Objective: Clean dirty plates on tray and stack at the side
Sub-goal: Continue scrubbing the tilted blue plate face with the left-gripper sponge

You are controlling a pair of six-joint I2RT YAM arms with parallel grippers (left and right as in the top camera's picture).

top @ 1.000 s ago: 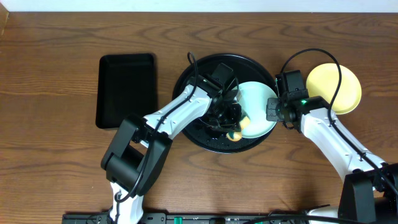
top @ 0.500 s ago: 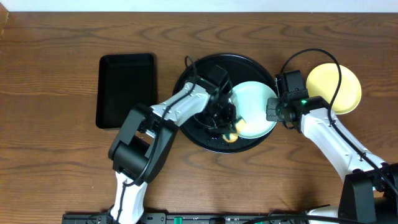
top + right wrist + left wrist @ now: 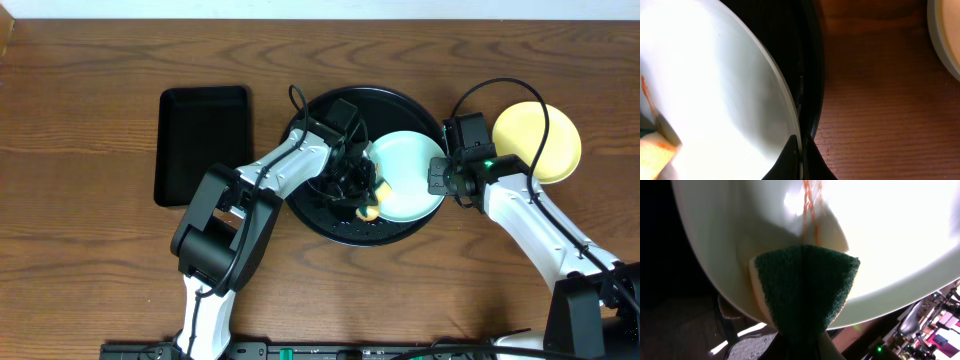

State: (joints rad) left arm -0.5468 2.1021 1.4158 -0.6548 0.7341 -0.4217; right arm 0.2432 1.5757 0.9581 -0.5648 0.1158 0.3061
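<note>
A pale mint-blue plate (image 3: 410,178) lies tilted on the right side of the round black tray (image 3: 310,205). My right gripper (image 3: 440,175) is shut on the plate's right rim (image 3: 785,100). My left gripper (image 3: 362,192) is shut on a sponge (image 3: 805,285) with a dark green scrub face and yellow body, pressed on the plate's left part, just below an orange smear (image 3: 810,205). A pale yellow plate (image 3: 540,140) lies on the table to the right, and its edge shows in the right wrist view (image 3: 945,45). The third plate is out of view.
A rectangular black tray (image 3: 203,140) lies on the wooden table left of the round tray. The left arm reaches over the round tray's middle. The right arm runs from the bottom right corner past the yellow plate.
My left gripper has shifted the sponge a little up and left across the plate. The right gripper and the plate have stayed put.
</note>
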